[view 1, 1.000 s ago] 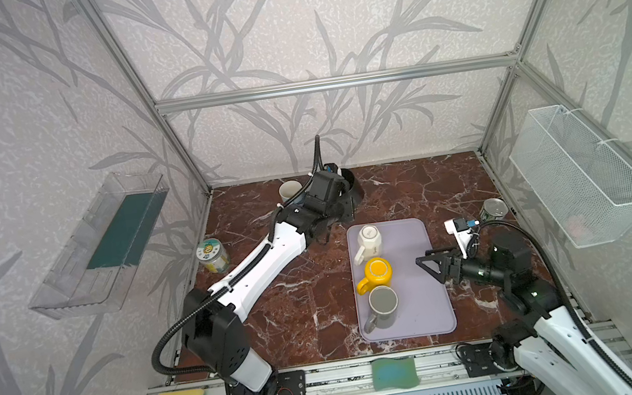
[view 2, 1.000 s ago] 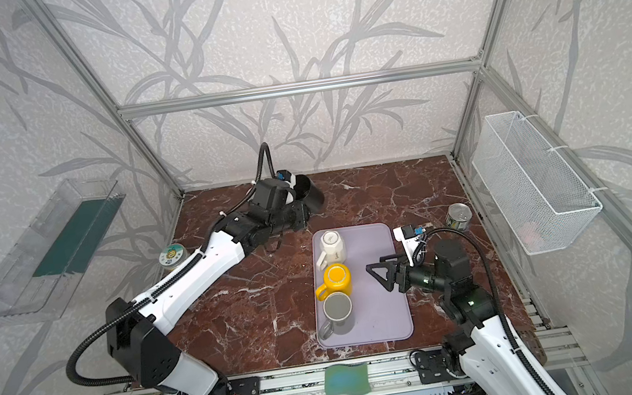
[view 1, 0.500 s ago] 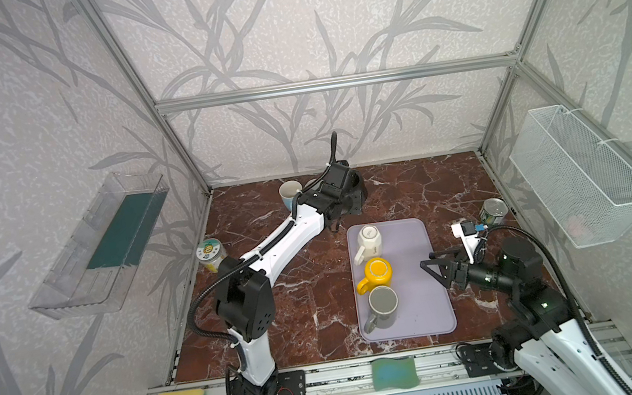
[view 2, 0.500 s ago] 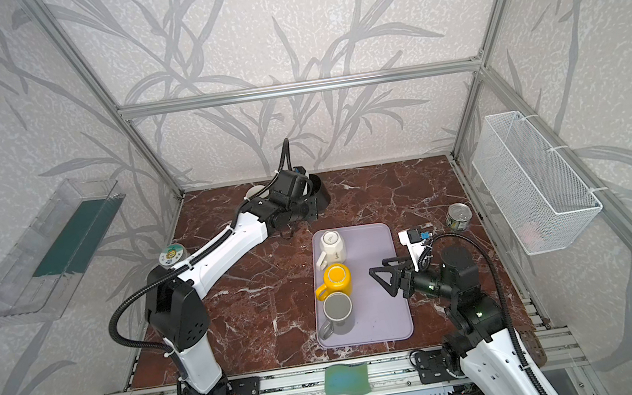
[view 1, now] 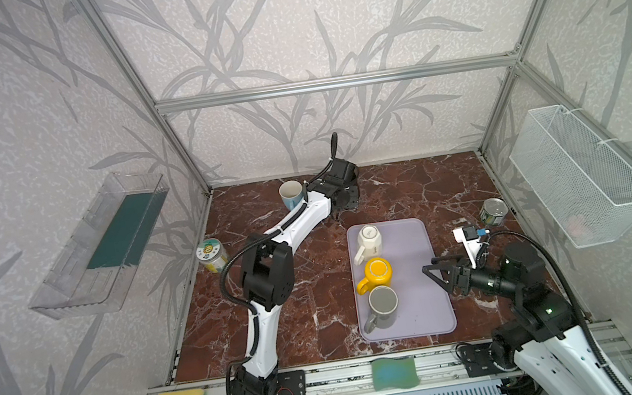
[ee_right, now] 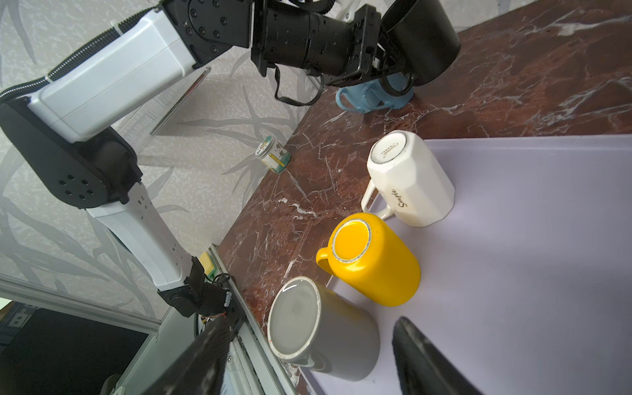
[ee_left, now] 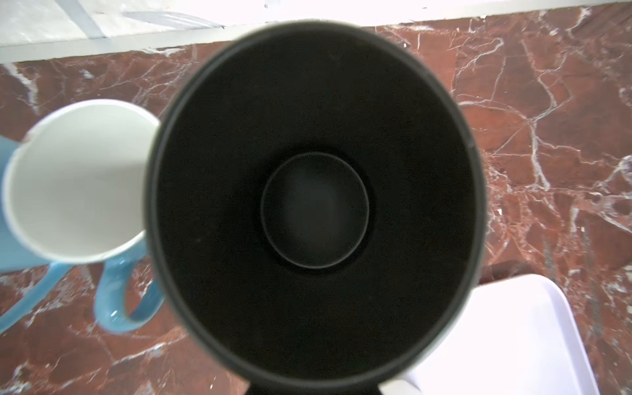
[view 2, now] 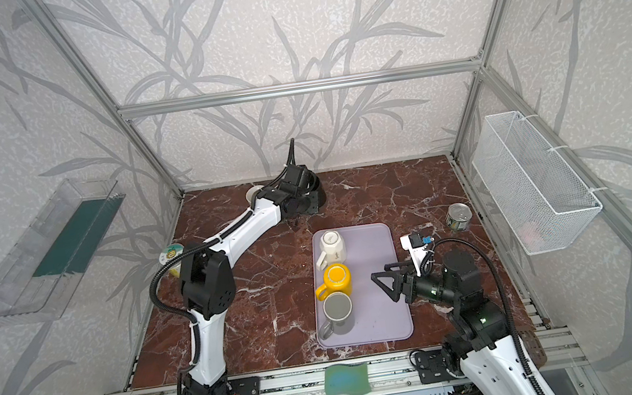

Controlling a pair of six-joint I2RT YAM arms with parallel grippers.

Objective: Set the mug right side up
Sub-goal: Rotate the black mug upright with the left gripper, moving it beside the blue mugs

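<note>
Behind the lilac tray [view 1: 411, 260], beside the blue mug [view 1: 291, 194], the left gripper [ee_right: 386, 73], fingers pinched on the black mug [ee_right: 422, 34], has rolled it mouth-up, so probably only set-down remains; right of the tray, the right gripper [view 1: 433, 270] idles, fingers spread.

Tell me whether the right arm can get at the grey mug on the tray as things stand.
Probably yes. The right gripper hangs open over the tray, facing the grey mug with bare tray between them. The yellow mug stands close beside it, so a wide grip could bump that.
</note>
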